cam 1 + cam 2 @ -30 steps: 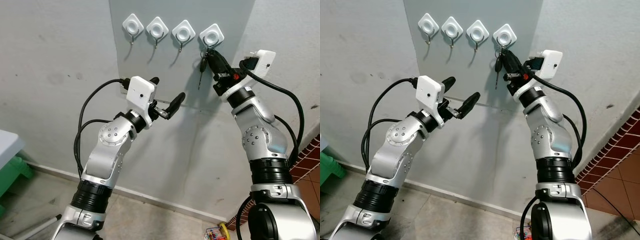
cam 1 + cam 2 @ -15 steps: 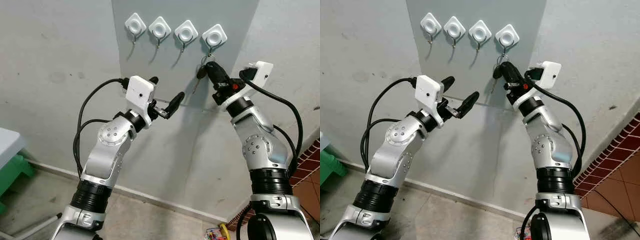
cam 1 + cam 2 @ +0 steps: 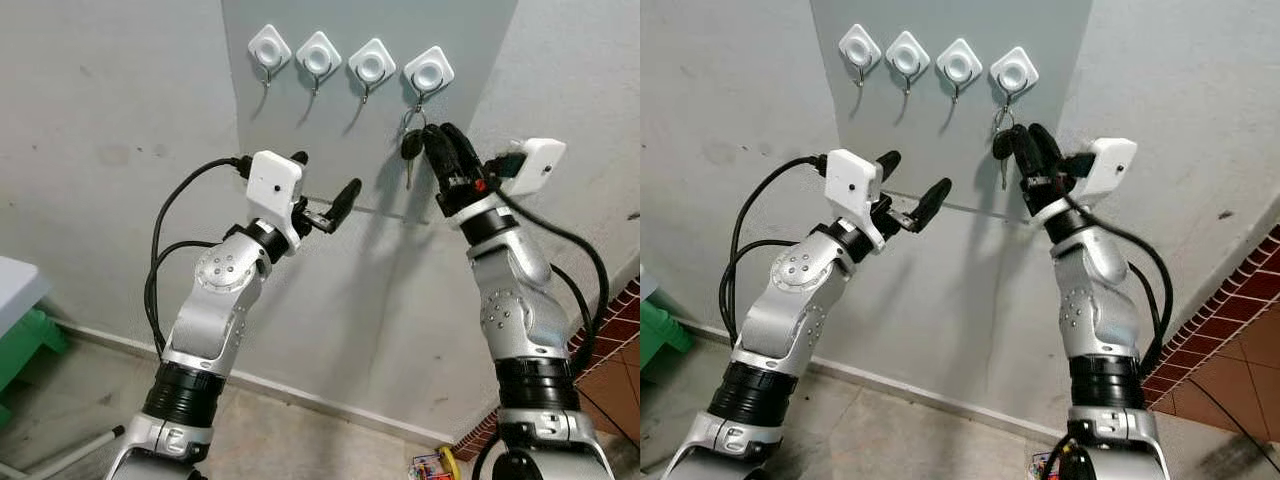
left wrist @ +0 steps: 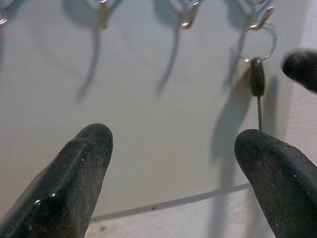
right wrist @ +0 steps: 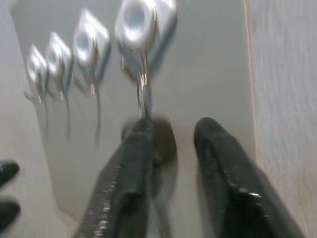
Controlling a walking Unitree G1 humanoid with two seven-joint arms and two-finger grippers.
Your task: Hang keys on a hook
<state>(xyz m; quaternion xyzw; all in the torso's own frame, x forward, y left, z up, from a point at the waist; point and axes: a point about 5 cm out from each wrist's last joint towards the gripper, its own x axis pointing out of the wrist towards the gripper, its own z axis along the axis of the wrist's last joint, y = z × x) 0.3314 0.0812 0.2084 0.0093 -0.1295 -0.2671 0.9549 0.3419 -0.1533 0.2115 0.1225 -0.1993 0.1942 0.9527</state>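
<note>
Left eye view: 4 white diamond hooks in a row on a grey panel [image 3: 300, 110] set against the wall [image 3: 90, 130]. Keys [image 3: 409, 148] hang by their ring from the rightmost hook [image 3: 429, 71], black key head just below the ring, blade pointing down.

Right gripper [image 3: 447, 150] raised at the panel just right of the keys. Fingers spread apart, nothing held. Nearer finger sits just beside the key head; touching or not, cannot tell. Right wrist view: one finger [image 5: 130, 168] lies in front of the key head, the other stands apart to the side, blurred.

Left gripper [image 3: 322, 188] raised in front of the panel below the 2 middle hooks, well left of the keys. Fingers wide, nothing between them. Left wrist view: keys [image 4: 257, 79] seen beyond the 2 fingertips [image 4: 84, 163], ring on the hook, blade hanging straight.

Floor: green stool [image 3: 22, 345] at far left, small colourful item [image 3: 432, 466] near the wall base, red tiles [image 3: 615, 330] at far right.
</note>
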